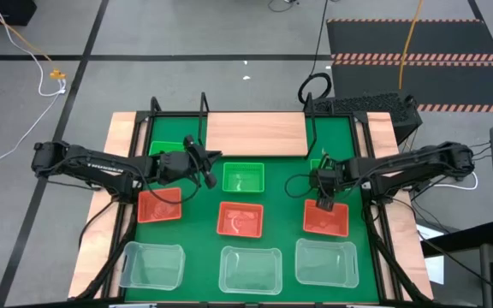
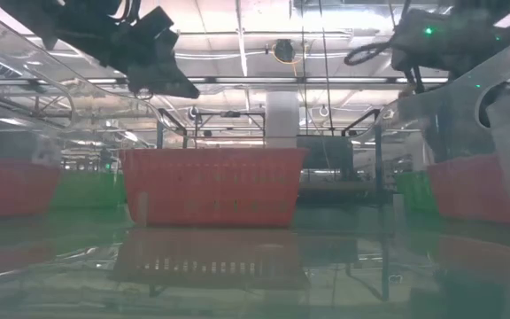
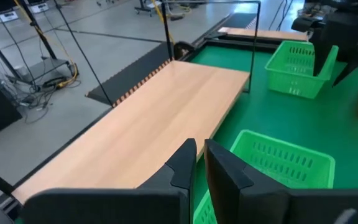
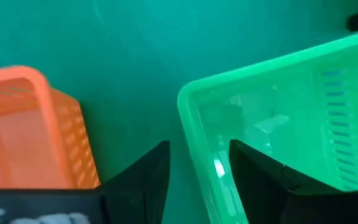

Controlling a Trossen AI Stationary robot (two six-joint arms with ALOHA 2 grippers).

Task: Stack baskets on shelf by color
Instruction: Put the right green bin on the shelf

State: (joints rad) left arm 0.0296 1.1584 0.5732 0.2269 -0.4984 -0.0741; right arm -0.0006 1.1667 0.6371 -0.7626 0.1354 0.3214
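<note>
The shelf point(image 1: 255, 133), a light-wood board, lies at the far middle of the green mat. My right gripper point(image 4: 199, 144) points down and is open over a green basket point(image 4: 291, 106) at the right. One finger stands outside and one inside the basket's end wall point(image 4: 197, 155), not touching it. A red basket point(image 4: 30, 130) sits just beside it. My left gripper point(image 3: 199, 155) hovers shut, with nothing in it, near the shelf's left end, above the mat beside another green basket point(image 3: 284, 162). A third green basket point(image 1: 243, 178) rests flat on the mat at the centre.
Three red baskets point(image 1: 240, 219) stand in a row across the mat's middle, and three clear baskets point(image 1: 250, 269) in a row along the near edge. Thin black frame posts point(image 1: 204, 107) rise at the shelf's ends. The table's wooden borders point(image 1: 122, 128) flank the mat.
</note>
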